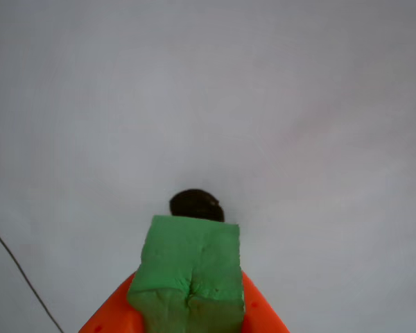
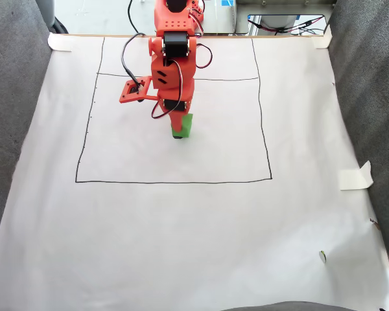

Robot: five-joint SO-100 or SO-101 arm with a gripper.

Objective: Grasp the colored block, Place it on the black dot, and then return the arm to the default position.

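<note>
A bright green cube, the colored block (image 1: 191, 267), sits between the two orange fingers (image 1: 114, 316) of my gripper (image 1: 187, 322), which is shut on it. Its dented seam faces the camera in the other view. The black dot (image 1: 196, 205) shows just beyond the block's far edge, partly covered by it. In the fixed view the orange arm (image 2: 172, 58) reaches down inside the drawn square, and the colored block (image 2: 183, 126) hangs at its tip close to the paper. The gripper (image 2: 178, 128) points downward there; whether the block touches the paper I cannot tell.
White paper (image 2: 181, 227) covers the table, with a black drawn square (image 2: 175, 182) around the arm. A thin dark cable (image 1: 17, 270) crosses the lower left of the other view. Tape (image 2: 355, 176) holds the paper's right edge. Grey fabric (image 2: 13, 97) flanks both sides.
</note>
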